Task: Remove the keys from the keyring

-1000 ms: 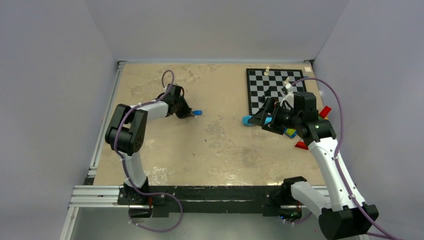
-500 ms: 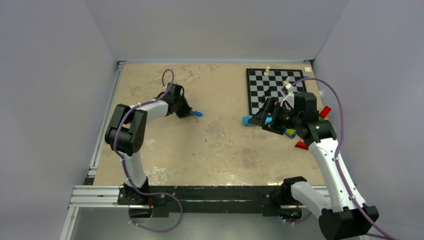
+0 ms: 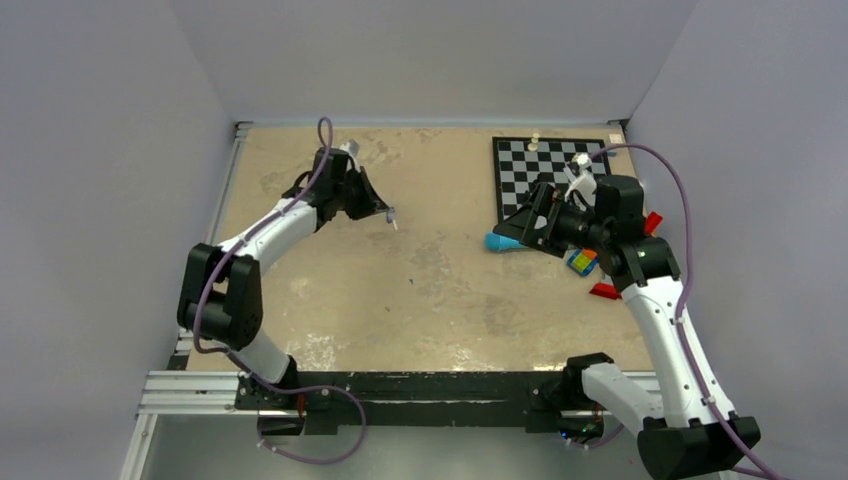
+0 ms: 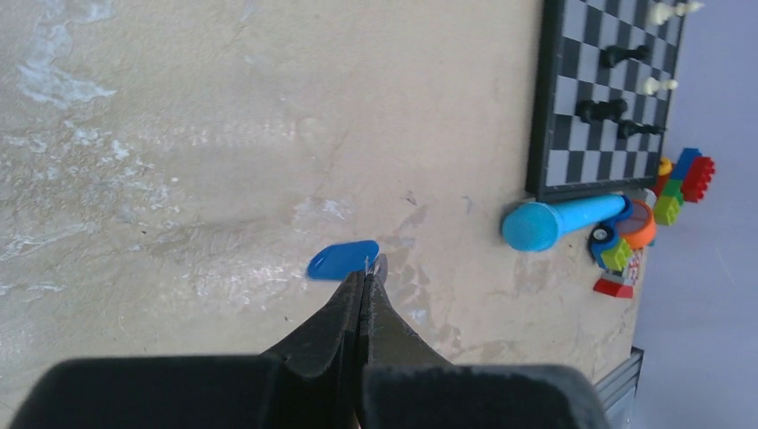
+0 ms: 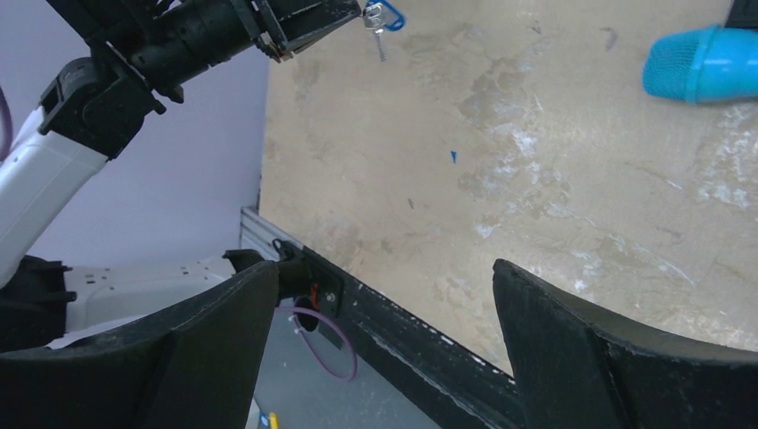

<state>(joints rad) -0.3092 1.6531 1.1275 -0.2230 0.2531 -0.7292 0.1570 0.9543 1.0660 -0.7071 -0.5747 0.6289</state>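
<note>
The left gripper (image 4: pixel 365 279) has its fingers pressed together, w/ no gap visible btw. them in the left wrist view. At the very tip it pinches the keys (image 4: pixel 344 259): a bright blue oval plastic piece w/ a thin grey metal bit beside it, right at the fingertips. In the right wrist view the same bunch hangs from this gripper's tip, w/ one small grey key pointing down. It seems to be off the table (image 3: pixel 430 300), i.e. in the air. Which part exactly is clamped I cannot tell, as it is too small. In the top view the keys are in the far part of the table, a bit left of centre, and well apart from the chessboard (image 3: pixel 550 180).

The right gripper (image 5: pixel 384 268) is spread wide, w/ both fingers far apart. It hovers on the right side, just beside the light-blue tube tool (image 3: pixel 497 241). This tool lies on the table at the near left corner of the chessboard. Near this arm, more to the right, are a blue-and-yellow block (image 3: pixel 581 262) and some red pcs (image 3: pixel 603 291). Several chess pcs (image 4: pixel 617 55) stand on the board.
</note>
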